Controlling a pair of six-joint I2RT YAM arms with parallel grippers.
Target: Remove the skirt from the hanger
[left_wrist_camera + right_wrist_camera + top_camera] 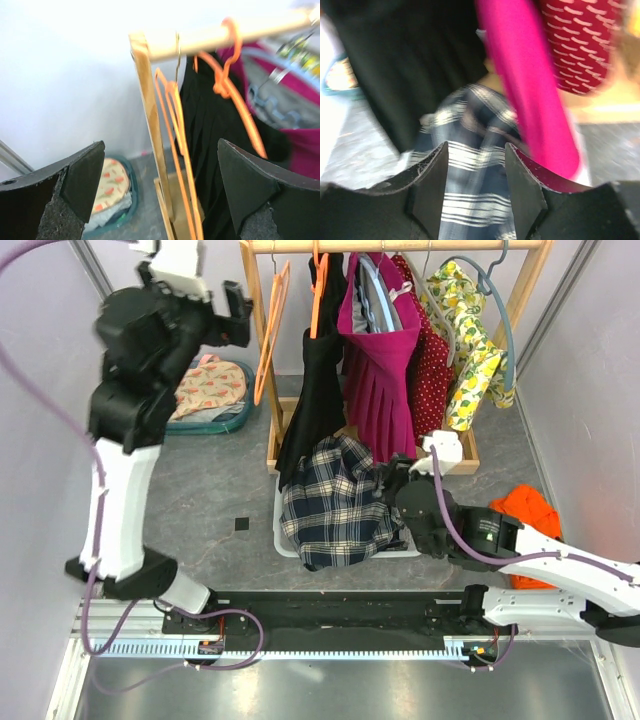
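The navy and white plaid skirt (335, 500) lies crumpled in a white bin (283, 540) under the rack, off any hanger. An empty orange hanger (270, 335) hangs at the left end of the wooden rail; in the left wrist view this orange hanger (175, 150) shows beside the rack post. My left gripper (240, 315) is raised next to it, jaws wide open and holding nothing (161, 145). My right gripper (398, 478) is low at the skirt's right edge. It stands open over the plaid skirt (475, 170), with nothing pinched (476, 147).
On the wooden rack (400, 246) hang a black garment (320, 390), a magenta dress (380, 360), a red dotted garment (432, 380) and a yellow lemon-print one (470, 350). A teal basket of clothes (212, 395) sits at the left; an orange cloth (528, 510) lies at the right.
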